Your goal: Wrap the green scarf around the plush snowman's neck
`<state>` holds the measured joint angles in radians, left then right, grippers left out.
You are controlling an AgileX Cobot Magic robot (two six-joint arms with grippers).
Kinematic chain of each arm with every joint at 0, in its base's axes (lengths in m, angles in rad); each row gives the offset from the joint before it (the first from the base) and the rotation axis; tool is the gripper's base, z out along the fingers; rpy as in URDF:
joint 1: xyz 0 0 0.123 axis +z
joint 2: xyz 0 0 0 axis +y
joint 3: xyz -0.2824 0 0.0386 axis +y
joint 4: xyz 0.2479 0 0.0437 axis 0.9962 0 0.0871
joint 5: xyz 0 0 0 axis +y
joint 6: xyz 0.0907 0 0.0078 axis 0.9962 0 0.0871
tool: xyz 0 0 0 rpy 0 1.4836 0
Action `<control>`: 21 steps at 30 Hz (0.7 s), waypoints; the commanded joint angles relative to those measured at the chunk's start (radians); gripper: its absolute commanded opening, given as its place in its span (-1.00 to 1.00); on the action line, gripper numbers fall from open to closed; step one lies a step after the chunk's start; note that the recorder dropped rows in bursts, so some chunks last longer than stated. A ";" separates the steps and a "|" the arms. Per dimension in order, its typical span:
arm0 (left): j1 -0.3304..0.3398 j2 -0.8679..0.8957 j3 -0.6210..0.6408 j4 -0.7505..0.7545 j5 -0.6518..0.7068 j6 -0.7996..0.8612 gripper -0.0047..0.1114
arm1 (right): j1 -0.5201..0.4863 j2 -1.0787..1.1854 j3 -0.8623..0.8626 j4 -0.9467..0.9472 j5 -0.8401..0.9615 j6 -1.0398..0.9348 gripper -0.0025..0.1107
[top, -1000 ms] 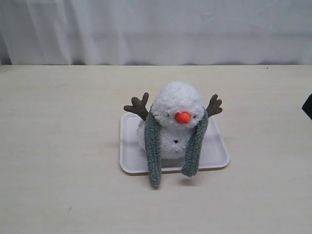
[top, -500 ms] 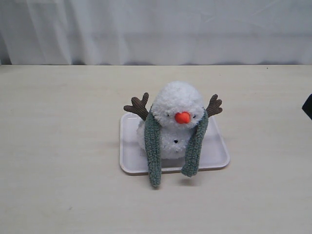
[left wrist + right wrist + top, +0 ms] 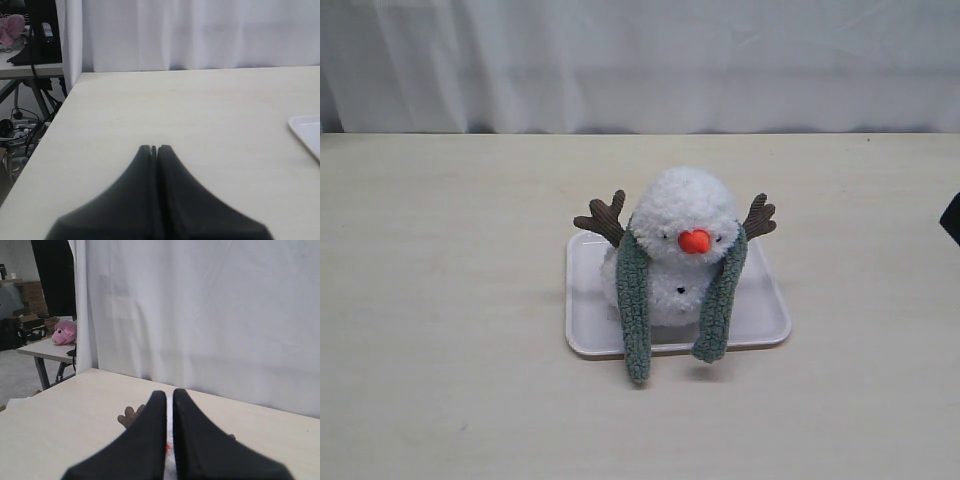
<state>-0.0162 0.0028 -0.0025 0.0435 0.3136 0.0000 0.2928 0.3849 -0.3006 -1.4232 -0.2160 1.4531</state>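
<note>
The plush snowman (image 3: 682, 215) sits upright on a white tray (image 3: 765, 310), orange nose facing the front. The green scarf (image 3: 632, 300) lies behind the snowman's neck (image 3: 678, 263), and both ends hang down its front past the tray's front rim. Neither gripper is near the toy in the exterior view. My left gripper (image 3: 154, 148) is shut and empty over bare table, with a tray corner (image 3: 307, 131) off to one side. My right gripper (image 3: 169, 395) is shut and empty, and behind it I glimpse the snowman (image 3: 170, 452) and one brown twig arm (image 3: 129, 416).
A white curtain (image 3: 640, 60) closes off the table's back edge. The table's side edge (image 3: 60, 107) drops to cables and table legs. A pink plush (image 3: 64, 332) lies on a separate table. A dark shape (image 3: 952, 218) shows at the exterior view's right edge.
</note>
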 commanded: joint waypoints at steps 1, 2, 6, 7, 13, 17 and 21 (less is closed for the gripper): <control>-0.008 -0.003 0.003 -0.005 -0.003 0.000 -0.92 | 0.001 -0.004 0.005 0.003 0.012 -0.086 -0.89; -0.008 -0.003 0.003 -0.005 -0.003 0.000 -0.92 | 0.001 -0.004 0.005 0.003 0.006 -0.086 -0.89; -0.008 -0.003 0.003 -0.005 -0.003 0.000 -0.92 | 0.001 -0.063 0.043 0.003 0.002 -0.086 -0.89; -0.008 -0.003 0.003 -0.005 -0.003 0.000 -0.92 | 0.001 -0.091 0.057 0.003 0.005 -0.086 -0.89; -0.008 -0.003 0.003 -0.005 -0.003 0.000 -0.92 | 0.001 -0.281 0.085 0.003 0.104 -0.132 -0.89; -0.008 -0.003 0.003 -0.005 0.000 0.000 -0.92 | 0.001 -0.379 0.085 0.003 0.187 -0.134 -0.89; -0.008 -0.003 0.003 -0.003 0.000 0.000 -0.92 | 0.001 -0.385 0.083 0.003 0.222 -0.134 -0.89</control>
<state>-0.0162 0.0028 -0.0025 0.0435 0.3159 0.0000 0.2928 0.0081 -0.2212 -1.4214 -0.0271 1.3269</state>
